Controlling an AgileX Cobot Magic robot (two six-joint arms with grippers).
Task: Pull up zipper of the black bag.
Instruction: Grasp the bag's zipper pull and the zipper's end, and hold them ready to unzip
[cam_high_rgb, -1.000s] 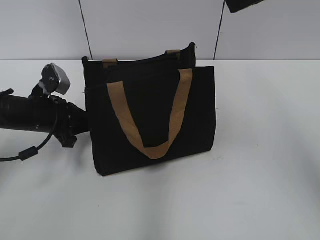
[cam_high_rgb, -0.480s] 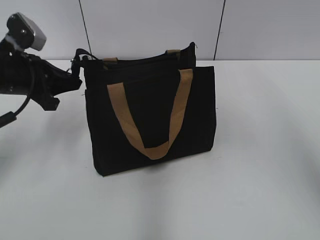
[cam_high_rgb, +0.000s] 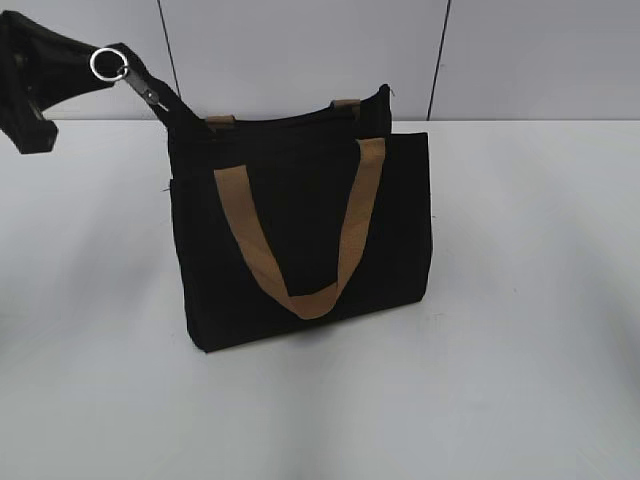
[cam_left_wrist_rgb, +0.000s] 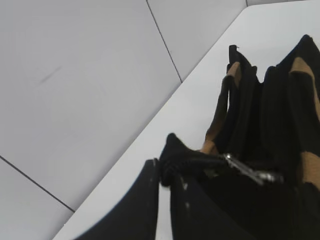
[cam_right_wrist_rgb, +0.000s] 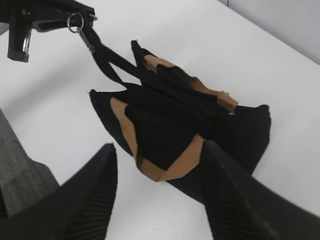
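Note:
The black bag (cam_high_rgb: 300, 230) stands upright on the white table, one tan handle hanging down its front. The zipper (cam_high_rgb: 150, 92) is a black strip rising taut up and left from the bag's top left corner, with a silvery ring pull (cam_high_rgb: 108, 64) at its end. My left gripper (cam_high_rgb: 92, 72) is shut on that end, above and left of the bag; the left wrist view shows its jaws (cam_left_wrist_rgb: 165, 172) pinching the black tip beside a metal clip (cam_left_wrist_rgb: 250, 172). My right gripper (cam_right_wrist_rgb: 160, 200) is open and empty above the bag (cam_right_wrist_rgb: 175, 130), out of the exterior view.
The white tabletop (cam_high_rgb: 500, 350) spreads around the bag on all sides. A grey panelled wall (cam_high_rgb: 300, 50) with dark seams runs close behind the bag. A grey object (cam_right_wrist_rgb: 20, 185) sits at the lower left of the right wrist view.
My left gripper has risen from beside the bag's left side to above its top left corner, drawing the zipper strip up and left. The right arm has left the exterior view.

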